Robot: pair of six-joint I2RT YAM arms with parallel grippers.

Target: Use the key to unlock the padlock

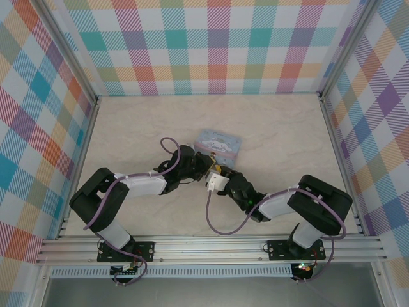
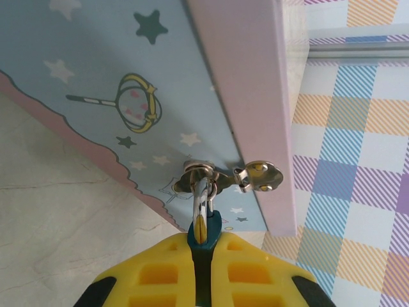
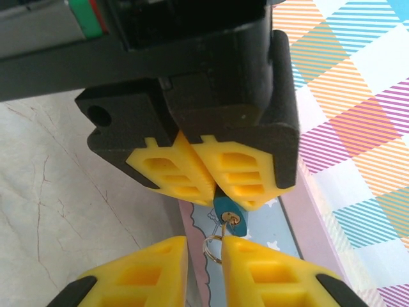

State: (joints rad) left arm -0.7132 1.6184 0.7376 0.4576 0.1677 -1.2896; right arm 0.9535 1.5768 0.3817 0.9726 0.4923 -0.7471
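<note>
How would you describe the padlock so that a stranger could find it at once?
Start at the pale blue tin in the middle of the table. At its near side a silver clasp sticks out, and the padlock is hooked through it. It is the tiny dark teal body pinched in the left pincer, far smaller than the tin.

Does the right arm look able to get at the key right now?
Probably yes. The key appears to sit in the padlock, which the left gripper pinches. Its ring hangs inside the slightly open right gripper, with nothing in between.
</note>
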